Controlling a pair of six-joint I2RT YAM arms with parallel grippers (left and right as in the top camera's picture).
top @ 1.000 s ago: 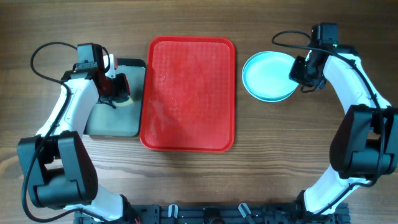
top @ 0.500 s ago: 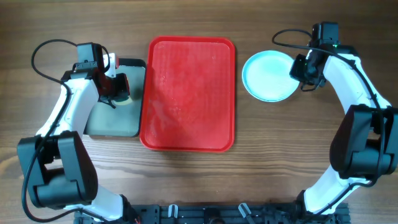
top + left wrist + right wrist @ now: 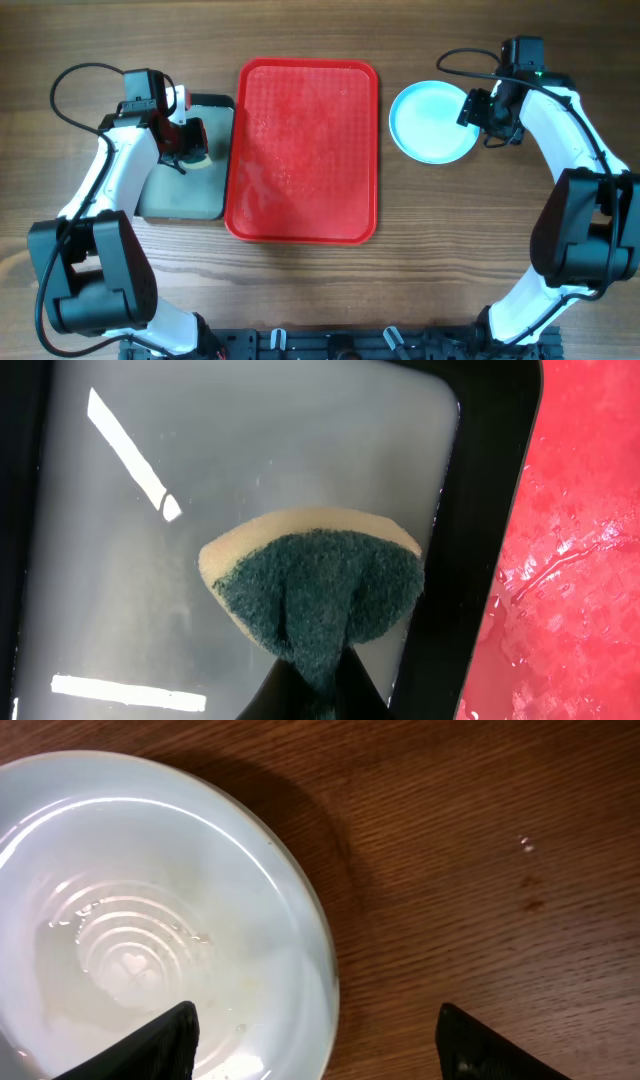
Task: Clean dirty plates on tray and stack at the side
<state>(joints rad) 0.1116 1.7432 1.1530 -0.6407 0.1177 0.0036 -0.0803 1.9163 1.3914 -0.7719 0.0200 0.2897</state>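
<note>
Plate stack [image 3: 430, 122], overhead view: one pale teal disc shows on the table [image 3: 100, 40], just right of the red tray [image 3: 305, 150]. How many plates lie beneath it cannot be told. The red tray carries no plate, only a wet sheen. The right gripper [image 3: 472, 108] sits at the stack's right rim. The left gripper [image 3: 190, 150] hangs over the grey tray [image 3: 180, 200], well apart from the stack.

Left wrist view: the fingers [image 3: 310, 690] are pinched together on a sponge [image 3: 320, 585], its green scouring face toward the camera with a yellow foam edge behind. The sponge hangs above the grey tray, near its black rim. A wet strip of the red tray shows at the right.

Right wrist view: the jaws stand wide apart and grip nothing. One fingertip [image 3: 150, 1040] is over the wet bowl of the top plate [image 3: 150, 900], the other over bare wood, with the rim running between them. Whether either finger touches the plate cannot be told.

Reading: the step in hand appears to be setting a cleaned plate at the side, and with the red tray bare the task looks at or near its end. The next move calls for a straight lift of the right arm, so the parted fingers clear the rim without nudging the stack. The sponge then wants putting down on the grey tray.
</note>
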